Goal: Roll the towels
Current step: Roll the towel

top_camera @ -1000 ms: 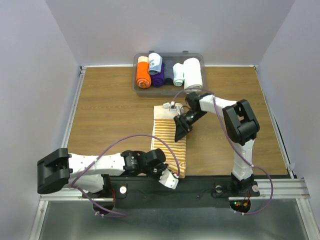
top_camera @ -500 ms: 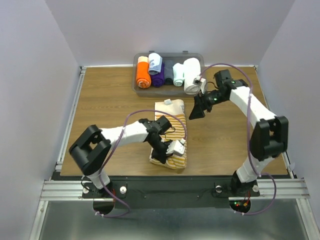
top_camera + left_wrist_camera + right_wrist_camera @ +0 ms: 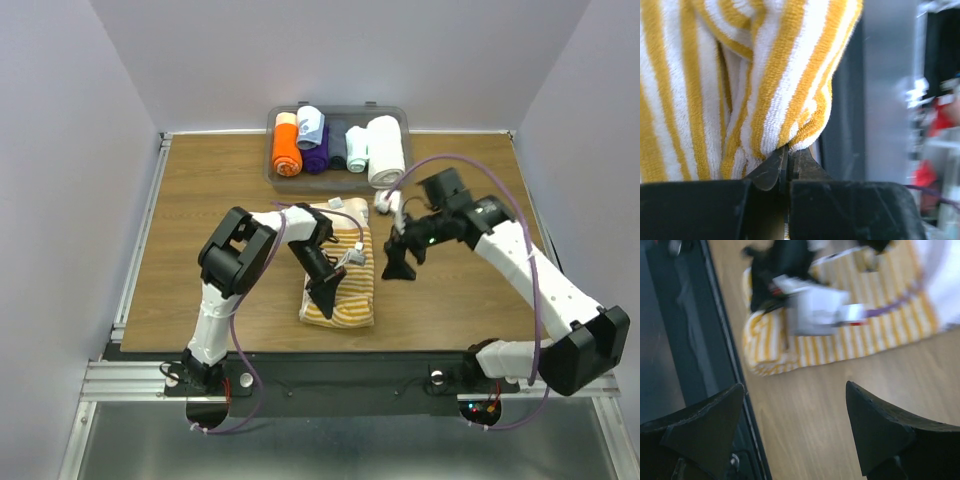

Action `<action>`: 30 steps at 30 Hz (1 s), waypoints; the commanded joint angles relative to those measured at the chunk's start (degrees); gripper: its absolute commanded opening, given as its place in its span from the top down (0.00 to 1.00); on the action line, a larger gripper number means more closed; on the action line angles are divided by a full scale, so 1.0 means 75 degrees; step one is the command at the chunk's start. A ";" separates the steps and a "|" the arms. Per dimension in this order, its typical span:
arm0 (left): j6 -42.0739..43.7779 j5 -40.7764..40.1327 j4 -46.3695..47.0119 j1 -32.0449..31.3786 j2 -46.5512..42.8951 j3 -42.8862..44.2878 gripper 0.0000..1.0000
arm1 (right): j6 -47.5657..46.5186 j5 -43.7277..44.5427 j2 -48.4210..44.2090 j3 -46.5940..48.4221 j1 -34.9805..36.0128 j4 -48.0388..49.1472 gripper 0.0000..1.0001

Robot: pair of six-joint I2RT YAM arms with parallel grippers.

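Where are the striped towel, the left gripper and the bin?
striped towel (image 3: 348, 308), top view, on its bunched near end.
left gripper (image 3: 788, 156), left wrist view, at the closed fingertips pinching the towel's edge.
bin (image 3: 340, 109), top view, on its far rim.

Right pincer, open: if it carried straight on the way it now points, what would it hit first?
The right pincer would likely meet the striped towel first, near its bunched near end; depth is unclear.

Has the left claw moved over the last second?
Yes. The left claw, shut on the striped towel, has gone from the table's near edge toward the bin, pulling the towel's near end along.
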 commanded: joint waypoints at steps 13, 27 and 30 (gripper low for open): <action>-0.0372 -0.0460 -0.0670 0.0507 0.2019 0.1327 1.00 | 0.0194 0.4203 0.0686 -0.1167 0.4528 0.2353 0.11; -0.0325 -0.0507 -0.0670 0.0858 0.2031 0.1374 1.00 | 0.0686 0.4957 0.1507 -0.2667 0.5619 0.4148 0.08; -0.0313 -0.0437 -0.0670 0.0917 0.1972 0.1351 0.99 | 0.0897 0.4723 0.1647 -0.3111 0.5655 0.4441 0.21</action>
